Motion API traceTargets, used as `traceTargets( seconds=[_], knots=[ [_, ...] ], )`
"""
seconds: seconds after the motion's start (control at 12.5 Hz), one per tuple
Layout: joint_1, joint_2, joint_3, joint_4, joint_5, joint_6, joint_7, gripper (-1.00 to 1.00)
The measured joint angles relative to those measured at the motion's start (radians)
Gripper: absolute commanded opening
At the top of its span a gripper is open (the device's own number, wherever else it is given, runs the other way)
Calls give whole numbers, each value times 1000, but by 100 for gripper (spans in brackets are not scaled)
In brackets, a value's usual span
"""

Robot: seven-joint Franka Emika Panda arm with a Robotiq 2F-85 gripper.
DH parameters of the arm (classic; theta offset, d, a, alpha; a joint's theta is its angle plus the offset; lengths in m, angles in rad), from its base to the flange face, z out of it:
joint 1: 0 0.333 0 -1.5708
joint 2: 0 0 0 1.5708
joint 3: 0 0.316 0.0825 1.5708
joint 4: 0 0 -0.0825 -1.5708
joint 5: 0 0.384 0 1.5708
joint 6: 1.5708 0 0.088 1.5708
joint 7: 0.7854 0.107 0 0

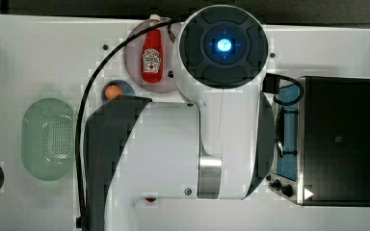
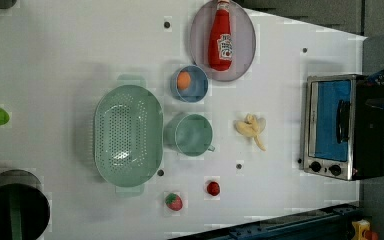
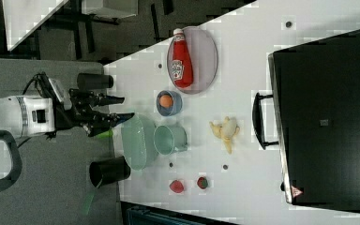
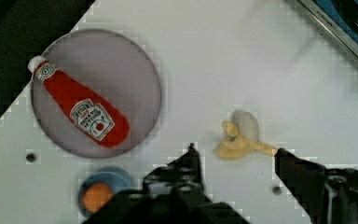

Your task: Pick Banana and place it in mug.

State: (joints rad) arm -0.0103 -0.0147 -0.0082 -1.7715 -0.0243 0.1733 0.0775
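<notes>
Left view: banana (image 2: 250, 127) is lying at 3 o'clock from the teal mug (image 2: 192, 135) — gripper (image 3: 117, 107) is hovering with fingers spread, holding nothing.

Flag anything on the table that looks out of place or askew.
The ketchup bottle lies flat on the plate rather than standing. The banana is partly peeled, its skin splayed open. Nothing looks spilled or broken.
</notes>
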Motion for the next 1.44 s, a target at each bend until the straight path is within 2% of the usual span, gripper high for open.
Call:
traceTargets(
  seconds=[0.16, 0.24, 0.48, 0.64, 0.88, 1.2, 1.44],
  knots=[
    [1, -80, -9, -35, 15, -199, 0, 69],
    [-1, -141, -15, -56, 16, -221, 0, 100],
    [-9, -279, -43, -63, 15, -170, 0, 100],
    [-6, -293, -54, -87, 14, -97, 0, 100],
    [0, -212, -47, -208, 54, 54, 0, 100],
    [0, -34, -32, -434, 15, 302, 0, 100],
    [-12, 52, -27, -609, 35, 493, 0, 100]
  ],
)
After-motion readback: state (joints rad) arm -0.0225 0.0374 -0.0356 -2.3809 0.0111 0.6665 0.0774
